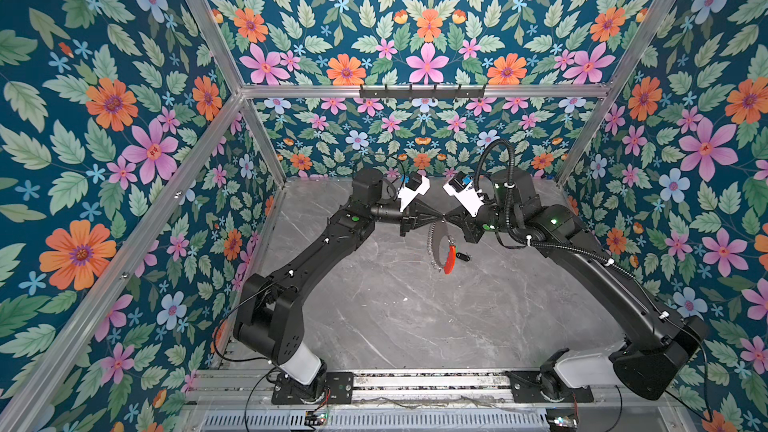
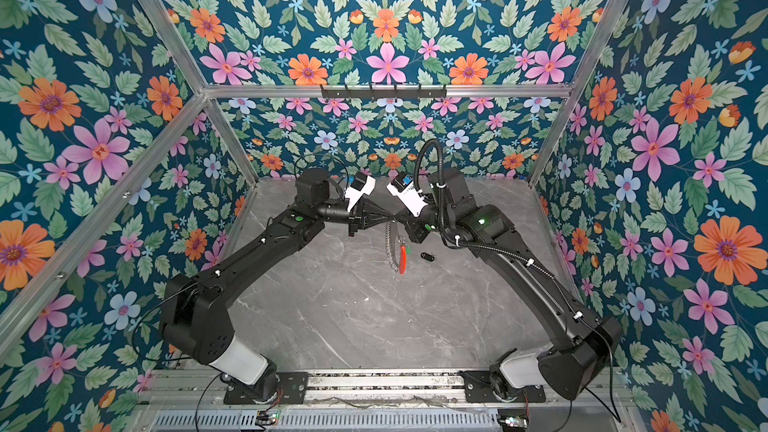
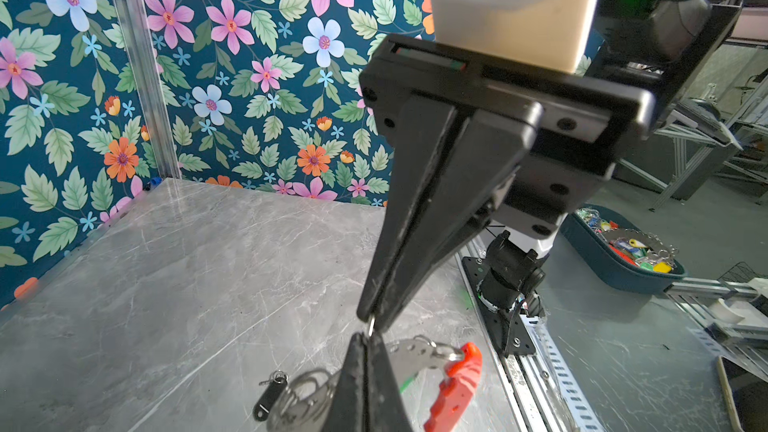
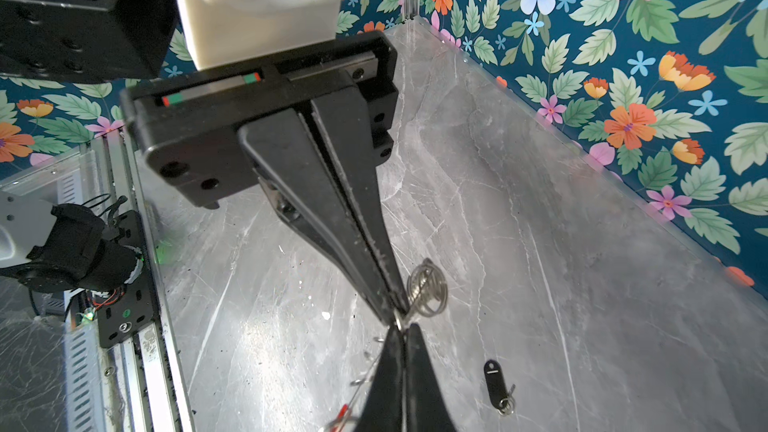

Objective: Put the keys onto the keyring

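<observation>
Marble table [image 1: 395, 326] lies nearest us. Farther in, the black-fob key [image 1: 462, 257] rests flat on it, just right of the keyring [image 1: 449, 259], which hangs edge-on. We see the green-tag key [image 2: 407, 249] only as a sliver by the red arc (attached or not, we cannot tell). Beyond, left gripper [image 1: 433, 215] and right gripper [image 1: 447, 215] meet tip to tip, both pinched tight on the keyring's silver fringe.

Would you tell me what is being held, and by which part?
The keyring, pinched at a split ring on its upper edge by the left end effector and right end effector, tip to tip; it hangs below them.
</observation>
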Robot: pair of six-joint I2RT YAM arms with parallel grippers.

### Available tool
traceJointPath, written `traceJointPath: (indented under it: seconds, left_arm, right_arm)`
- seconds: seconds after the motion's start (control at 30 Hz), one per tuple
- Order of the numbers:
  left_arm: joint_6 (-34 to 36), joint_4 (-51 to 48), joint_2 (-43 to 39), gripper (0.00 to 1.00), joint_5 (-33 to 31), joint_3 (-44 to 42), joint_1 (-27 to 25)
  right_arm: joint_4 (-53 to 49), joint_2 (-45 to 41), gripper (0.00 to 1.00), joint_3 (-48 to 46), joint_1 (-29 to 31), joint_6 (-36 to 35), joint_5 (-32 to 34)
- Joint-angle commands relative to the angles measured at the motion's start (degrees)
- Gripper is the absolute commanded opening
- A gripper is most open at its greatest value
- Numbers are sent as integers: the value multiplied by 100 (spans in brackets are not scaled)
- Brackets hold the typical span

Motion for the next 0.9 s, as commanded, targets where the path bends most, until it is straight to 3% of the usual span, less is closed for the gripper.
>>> traceJointPath:
  seconds: [0.0, 0.07, 0.1, 0.17, 0.23, 0.4, 0.57, 0.87]
  left_arm:
    - [-35, 129, -40, 0, 12, -19, -33]
    - [-159, 317, -80, 0, -61, -76, -32]
    - [-418, 640, -125, 0, -161, -166, -27]
    - [-1187, 1569, -180, 0, -477, -429, -26]
    - [-1963, 2649, -208, 0, -780, -688, -26]
    - [-3759, 5075, -195, 0, -1506, -1247, -26]
    - [-4963, 6695, -35, 0, -2118, -1485, -26]
    - [-5804, 7398, 136, 0, -2822, -1553, -52]
  right_arm:
    - [361, -30, 0, 42, 27, 34, -157]
    - [517, -68, 5, -5, 27, 266, 40]
    - [639, -115, 19, -66, 28, 417, 249]
    - [917, -247, 29, -266, 12, 742, 875]
    - [1195, -404, 34, -528, -102, 1125, 1154]
    - [1969, -847, 30, -1321, -482, 2106, 971]
    - [2243, -854, 23, -1462, -497, 2453, 568]
    - [2785, -490, 23, -1261, -260, 2822, -236]
